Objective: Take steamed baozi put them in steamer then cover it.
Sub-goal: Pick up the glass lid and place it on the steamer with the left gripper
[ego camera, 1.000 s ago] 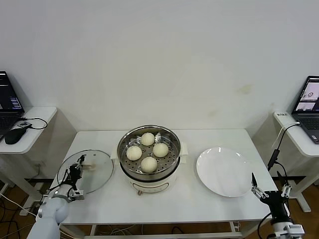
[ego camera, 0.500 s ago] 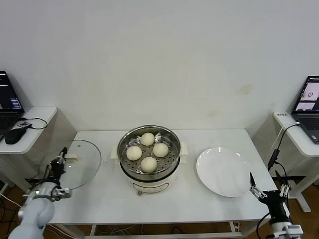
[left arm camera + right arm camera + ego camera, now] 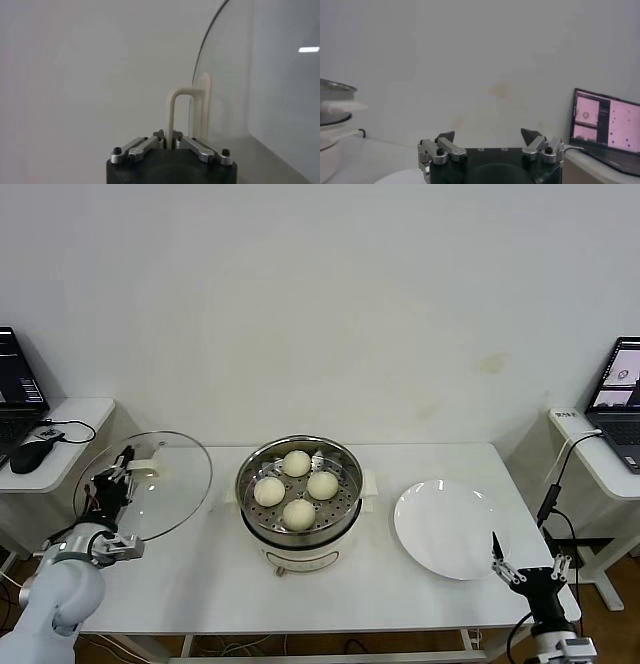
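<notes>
Four cream-white steamed baozi [image 3: 296, 489] sit inside the shiny steel steamer [image 3: 298, 497]; only covering remains. The left gripper [image 3: 128, 465] clamps the round clear glass cover's [image 3: 150, 484] cream handle [image 3: 181, 116] between closed jaws; the right gripper [image 3: 527, 568] idles, jaws spread empty.

Four cream-white steamed baozi [image 3: 297, 489] sit on the perforated tray inside the steamer [image 3: 300, 500], a shiny steel pot on a white base, uncovered. The cover [image 3: 150, 484], clear glass with a metal rim, is tilted steeply, its cream handle [image 3: 186, 116] pinched between the left gripper's fingers [image 3: 192, 144], left of the steamer.
</notes>
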